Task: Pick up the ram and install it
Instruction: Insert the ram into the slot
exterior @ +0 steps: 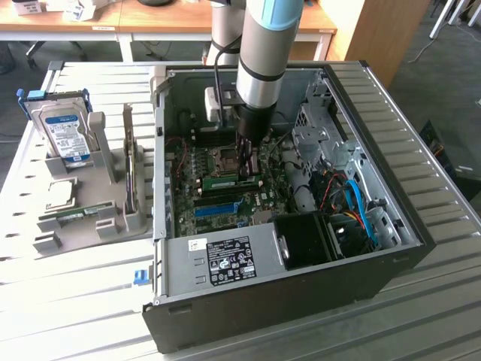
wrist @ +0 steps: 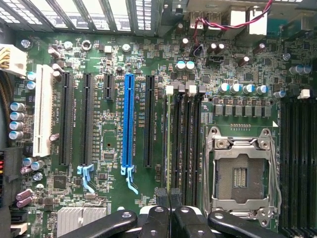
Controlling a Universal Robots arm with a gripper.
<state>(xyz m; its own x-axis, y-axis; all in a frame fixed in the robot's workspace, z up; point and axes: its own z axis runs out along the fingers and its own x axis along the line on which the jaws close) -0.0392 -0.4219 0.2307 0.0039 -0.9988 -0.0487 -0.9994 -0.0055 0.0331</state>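
Green circuit-board stick, the ram point(exterior: 222, 181) point(wrist: 169, 139): long, narrow and thin. It stands on edge in a memory slot of the motherboard point(exterior: 188, 194) inside the open computer case point(exterior: 301, 301), near the processor socket point(wrist: 240, 173). The exterior view gives the stick's flat side, a green strip lying across the board and reaching toward the exterior view's left from the hand point(exterior: 248, 167). Its chips are too small to make out. The grey arm point(exterior: 263, 53) drops straight down into the case above it. The same view lists the slatted metal table point(exterior: 421, 316) under the case and the labelled power supply point(exterior: 229, 259) at the case's near wall. On the exterior view's left is a grey holder point(exterior: 98, 218), which carries an upright hard drive point(exterior: 64, 131) and a second green stick point(exterior: 71, 216) lying low at its front, well apart from the case. The wrist view gives the ram edge-on, a thin green line running just beside the black memory slots point(wrist: 190, 139) up to the hand's tips. Whether it is fully seated cannot be told. The hand is clenched, its black fingers point(wrist: 161, 196) pressed together on the ram's upper edge at one end. The wrist view also lists a blue expansion slot point(wrist: 129, 124) between black slots, a white slot point(wrist: 42, 116) and rows of small capacitors.
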